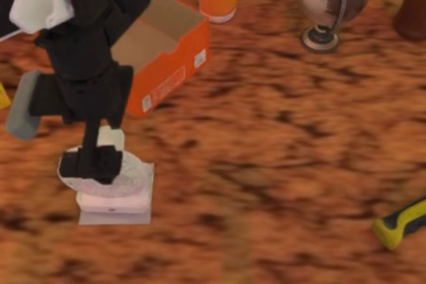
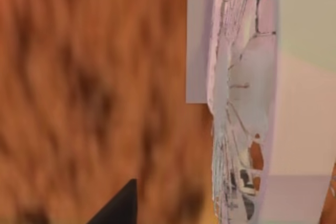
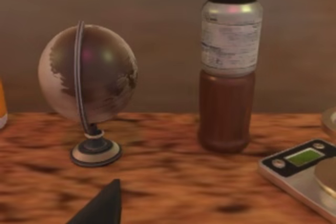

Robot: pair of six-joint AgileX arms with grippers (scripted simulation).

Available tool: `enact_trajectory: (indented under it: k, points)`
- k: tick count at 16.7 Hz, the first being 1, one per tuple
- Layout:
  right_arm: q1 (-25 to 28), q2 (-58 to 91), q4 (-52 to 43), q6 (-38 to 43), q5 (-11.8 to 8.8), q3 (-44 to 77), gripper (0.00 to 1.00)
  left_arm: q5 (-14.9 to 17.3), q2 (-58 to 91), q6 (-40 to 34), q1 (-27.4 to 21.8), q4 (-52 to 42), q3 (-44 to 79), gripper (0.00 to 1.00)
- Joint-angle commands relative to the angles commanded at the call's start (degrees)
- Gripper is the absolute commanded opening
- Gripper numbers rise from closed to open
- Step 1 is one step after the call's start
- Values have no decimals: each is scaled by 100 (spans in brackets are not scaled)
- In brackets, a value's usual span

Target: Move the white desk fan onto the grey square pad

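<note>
While left gripper (image 1: pixel 93 161) jaws are open at white desk fan (image 1: pixel 110 187) (on grey square pad (image 1: pixel 114 217)).

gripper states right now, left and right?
Left gripper: over the white desk fan on the grey square pad; fingers open.
Right gripper: out of the top view; cannot be told.

No lettering can be read anywhere; the orange shoebox (image 1: pixel 174 64) carries white label patches on its side — their print is too blurred to make out; the bottle (image 3: pixel 229 66) wears a pale label with faint, illegible marks; the scale (image 3: pixel 302 167) shows a green display — no digits legible.
</note>
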Motion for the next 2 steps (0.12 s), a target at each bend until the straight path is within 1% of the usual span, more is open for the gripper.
enact_trajectory:
  k: [2]
  points:
    - [0, 0, 0, 0, 0, 0, 100, 0, 0, 0, 0, 0, 0, 100]
